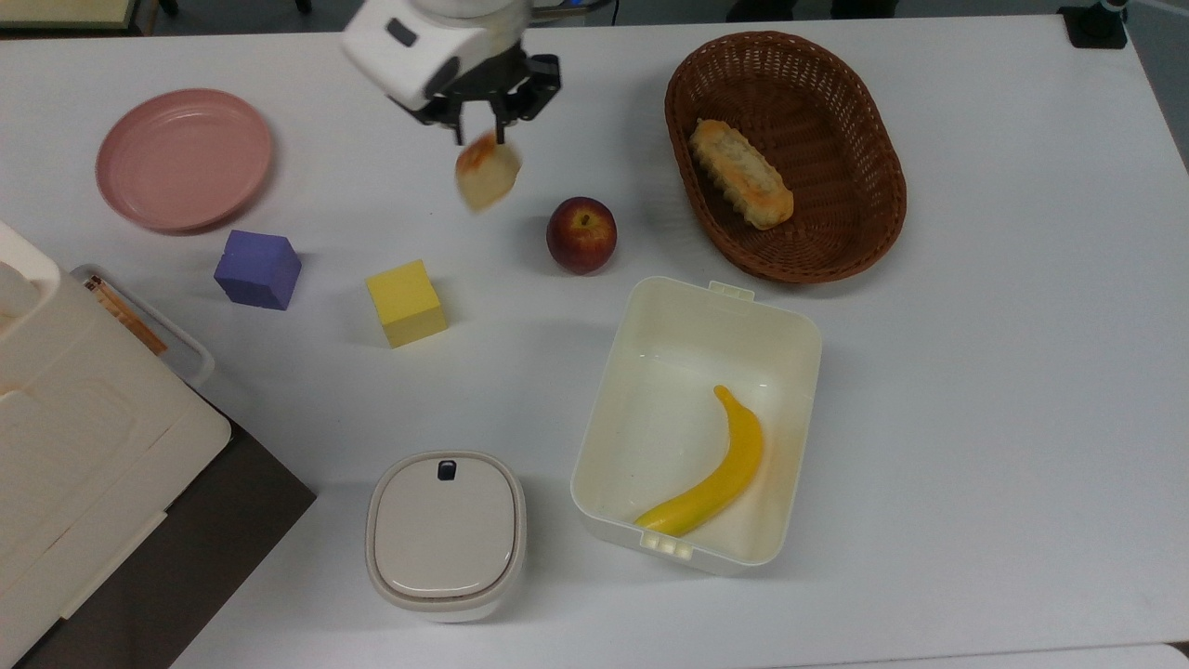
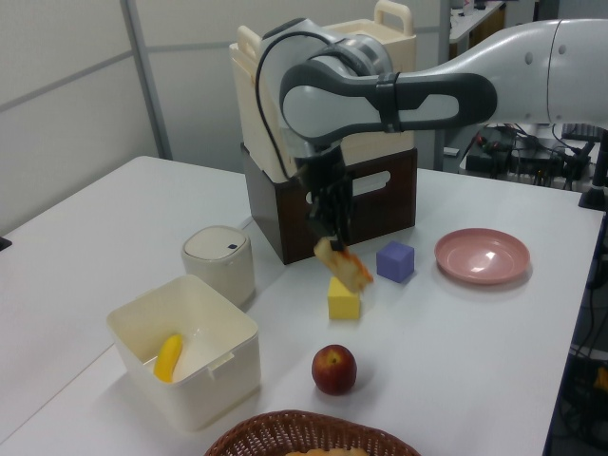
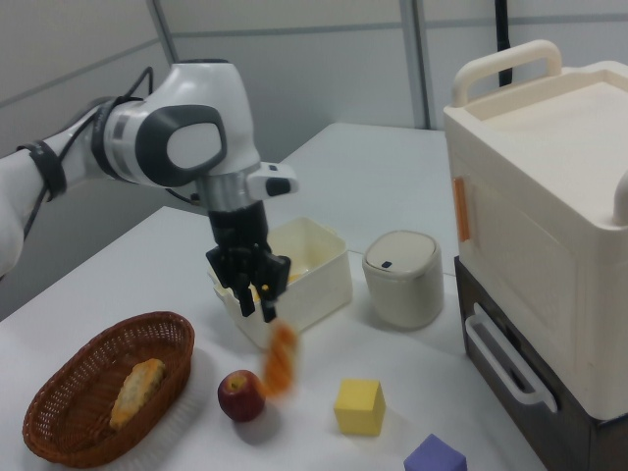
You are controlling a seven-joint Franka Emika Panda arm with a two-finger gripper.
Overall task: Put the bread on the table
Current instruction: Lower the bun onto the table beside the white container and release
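Bread [image 1: 487,172] sits in the upper middle of the top view, falling clear above the worktop [image 1: 975,372]. It is let go at its toasted upper edge by the pincer [image 1: 483,130], which is opening. In the left view the bread [image 2: 344,266] falls tilted over the yellow cube [image 2: 344,297]. In the right view it is below the pincer [image 3: 258,304], just beside the apple [image 3: 240,394].

We judge the bun light and probably soft, held only at one edge, so it may swing or slip. Bare worktop lies under it in the top view, between the apple [image 1: 581,234] and the pink plate [image 1: 184,158]. The basket [image 1: 864,242] with the ridged loaf [image 1: 740,173] is well apart at upper right.
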